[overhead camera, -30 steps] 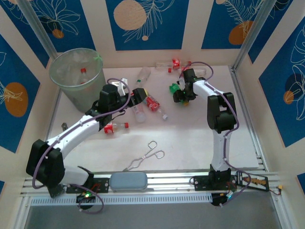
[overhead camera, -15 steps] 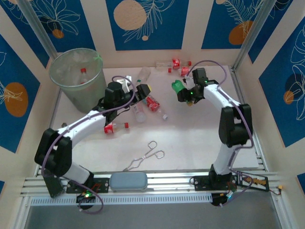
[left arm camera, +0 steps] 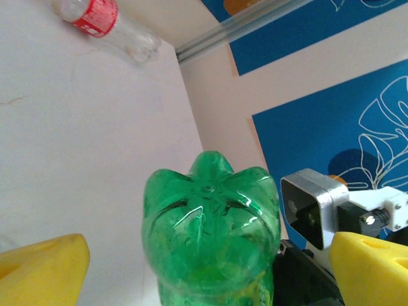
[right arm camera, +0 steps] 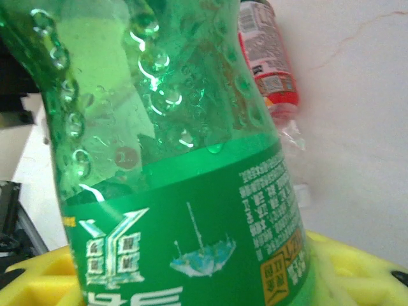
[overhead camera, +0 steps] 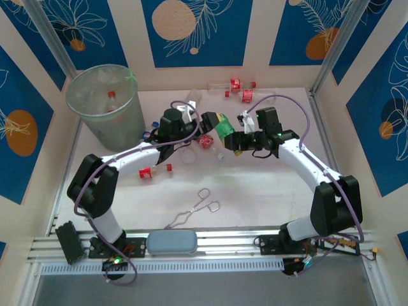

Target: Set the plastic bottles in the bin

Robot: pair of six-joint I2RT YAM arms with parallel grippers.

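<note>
Pale table (overhead camera: 255,185): right fingers (right arm camera: 357,274) clamped on green bottle (overhead camera: 223,127); left fingers (left arm camera: 44,268) apart flanking its base; cap hidden.

A green plastic bottle (overhead camera: 223,126), tipped sideways, is raised above the bench (overhead camera: 255,185). Clear red-labelled bottles (overhead camera: 148,172) lie scattered on their sides nearby. The round translucent bin (overhead camera: 102,89) stands upright far left, a red-capped bottle (overhead camera: 111,95) inside.

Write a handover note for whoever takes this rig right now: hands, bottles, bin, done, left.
The right hand is shut on the green bottle over the middle of the table.
The left hand is open, fingers either side of that bottle's base, not gripping.
The bin stands far left with at least one red-capped bottle inside.
Left: bin the green bottle, then the red-labelled bottles lying at the back and centre-left of the table.
</note>
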